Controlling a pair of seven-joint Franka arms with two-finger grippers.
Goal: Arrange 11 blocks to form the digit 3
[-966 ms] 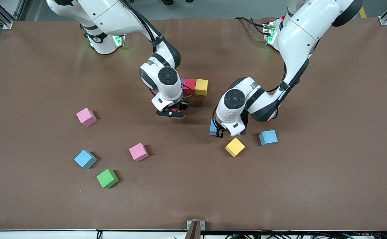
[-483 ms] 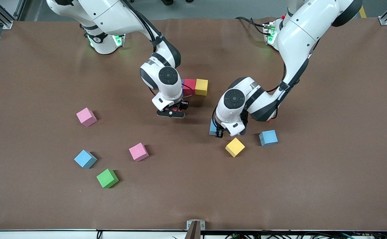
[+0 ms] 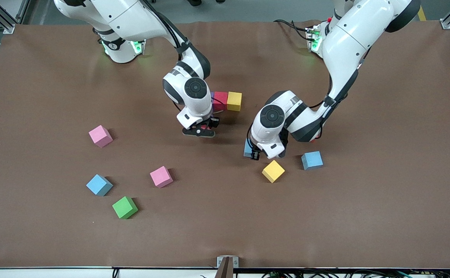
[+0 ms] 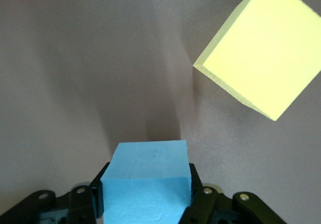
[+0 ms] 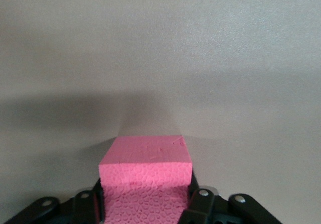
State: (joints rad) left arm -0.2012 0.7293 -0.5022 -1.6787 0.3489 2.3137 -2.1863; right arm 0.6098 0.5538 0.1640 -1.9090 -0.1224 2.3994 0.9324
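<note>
The digit 3 shows as one bar of touching blocks: purple (image 3: 211, 95), mostly hidden by the right wrist, red (image 3: 220, 100) and yellow (image 3: 234, 101). My right gripper (image 3: 199, 131) (image 5: 145, 204) is low beside the bar's purple end, fingers against a red block (image 5: 145, 166) that rests on the mat. My left gripper (image 3: 254, 155) (image 4: 146, 196) is shut on a light blue block (image 3: 247, 148) (image 4: 149, 171), just over the mat beside a loose yellow block (image 3: 273, 171) (image 4: 263, 48).
Loose on the brown mat (image 3: 383, 116) are two pink blocks (image 3: 100, 136) (image 3: 161, 176), two light blue blocks (image 3: 99, 185) (image 3: 312, 160) and a green cube (image 3: 124, 207). The left arm's wrist hangs low over the mat near the blue block at its end.
The left arm has hardly moved, its end still at the blue block. The right hand has not visibly moved.
</note>
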